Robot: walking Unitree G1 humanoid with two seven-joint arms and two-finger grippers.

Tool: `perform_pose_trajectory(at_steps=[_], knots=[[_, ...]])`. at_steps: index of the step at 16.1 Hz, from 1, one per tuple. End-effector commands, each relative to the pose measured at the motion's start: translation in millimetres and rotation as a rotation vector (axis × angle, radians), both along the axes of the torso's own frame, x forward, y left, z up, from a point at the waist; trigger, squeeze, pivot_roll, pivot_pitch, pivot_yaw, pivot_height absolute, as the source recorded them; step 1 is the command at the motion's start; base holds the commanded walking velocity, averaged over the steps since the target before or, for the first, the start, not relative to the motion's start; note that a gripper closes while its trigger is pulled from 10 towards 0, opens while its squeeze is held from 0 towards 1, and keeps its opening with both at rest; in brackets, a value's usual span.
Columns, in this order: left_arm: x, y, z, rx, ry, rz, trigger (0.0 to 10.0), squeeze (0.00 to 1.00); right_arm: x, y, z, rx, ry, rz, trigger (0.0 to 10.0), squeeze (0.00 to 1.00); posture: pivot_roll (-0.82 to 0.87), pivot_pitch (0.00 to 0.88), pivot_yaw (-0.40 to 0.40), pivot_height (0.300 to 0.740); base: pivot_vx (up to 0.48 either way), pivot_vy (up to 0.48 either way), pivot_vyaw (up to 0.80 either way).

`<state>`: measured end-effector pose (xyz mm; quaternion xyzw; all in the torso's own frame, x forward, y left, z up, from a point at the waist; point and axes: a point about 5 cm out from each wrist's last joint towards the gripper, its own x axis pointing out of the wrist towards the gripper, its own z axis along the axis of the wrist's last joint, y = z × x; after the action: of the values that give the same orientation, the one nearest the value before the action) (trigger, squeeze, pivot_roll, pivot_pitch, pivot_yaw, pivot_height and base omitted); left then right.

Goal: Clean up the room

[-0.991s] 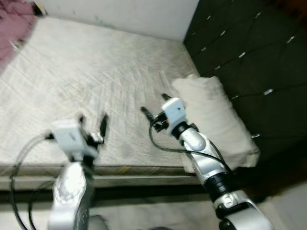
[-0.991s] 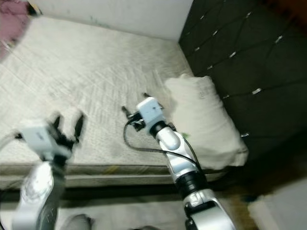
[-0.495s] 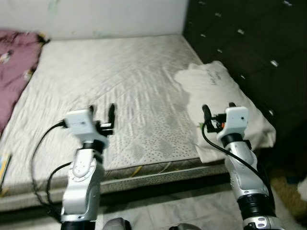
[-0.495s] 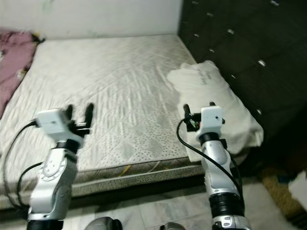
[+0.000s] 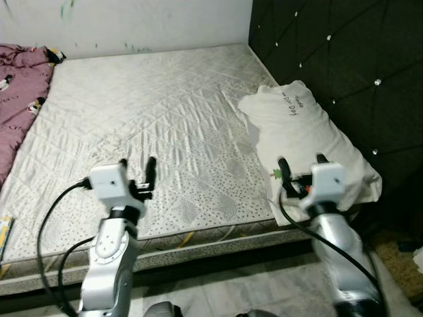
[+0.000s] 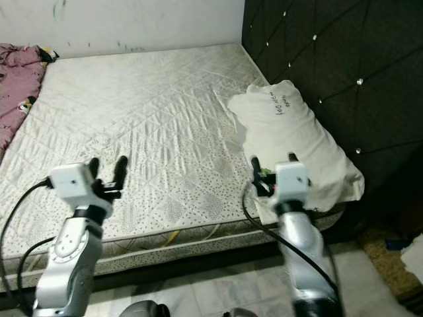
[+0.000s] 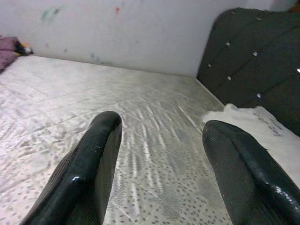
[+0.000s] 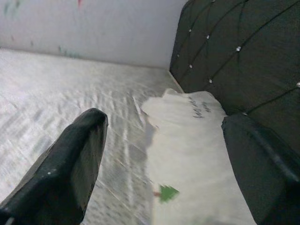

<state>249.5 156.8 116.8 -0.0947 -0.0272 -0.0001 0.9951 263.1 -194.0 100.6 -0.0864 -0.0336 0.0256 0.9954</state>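
Note:
A white pillow with dark writing lies on the right side of a bare quilted mattress, against the dark tufted headboard. My right gripper is open and hovers above the pillow's near end with nothing between its fingers; the right wrist view looks along the pillow. Over the mattress's near edge, well left of the pillow, my left gripper is open and empty. The left wrist view looks across the mattress towards the pillow.
A purple blanket is bunched at the mattress's far left. A flat yellowish item lies by the near left corner. A white wall backs the bed. The tiled floor runs along its front edge.
The whole view has swung and levelled, so the camera moved. My right gripper went from beside the pillow's left side to above its near end. Both grippers stayed open.

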Motion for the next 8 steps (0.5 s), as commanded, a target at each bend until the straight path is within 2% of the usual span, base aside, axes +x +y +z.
perform_pose_trajectory(at_steps=[1, 3, 5, 6, 8], knots=[[-7.3, 10.8, 5, 0.038, -0.015, 0.034, 10.0, 0.00, -13.0, -18.6, -3, -0.036, 0.036, -0.023, 10.0, 0.00, -0.01, 0.000, -0.007, 0.740, 0.000, 0.000, 0.00], [-13.6, 15.9, 7, 0.049, -0.012, 0.044, 10.0, 0.00, -19.6, -25.8, -5, -0.045, 0.058, -0.035, 10.0, 0.00, 0.00, 0.000, -0.003, 0.740, 0.000, 0.000, 0.00], [-25.7, 18.9, 4, 0.058, 0.015, 0.035, 10.0, 0.00, -16.1, -11.9, 3, 0.027, 0.050, -0.037, 10.0, 0.00, 0.01, 0.000, 0.000, 0.740, 0.000, 0.000, 0.00], [-29.0, 20.5, 3, 0.059, 0.021, 0.065, 10.0, 0.00, -12.0, 6.4, 10, 0.072, 0.030, -0.010, 10.0, 0.00, 0.02, 0.000, -0.002, 0.740, 0.000, 0.000, 0.00], [-32.2, 20.2, 6, 0.089, 0.004, 0.096, 10.0, 0.00, -10.2, 24.4, 13, 0.089, 0.011, 0.038, 10.0, 0.00, 0.03, 0.000, -0.013, 0.740, 0.000, 0.000, 0.00]])
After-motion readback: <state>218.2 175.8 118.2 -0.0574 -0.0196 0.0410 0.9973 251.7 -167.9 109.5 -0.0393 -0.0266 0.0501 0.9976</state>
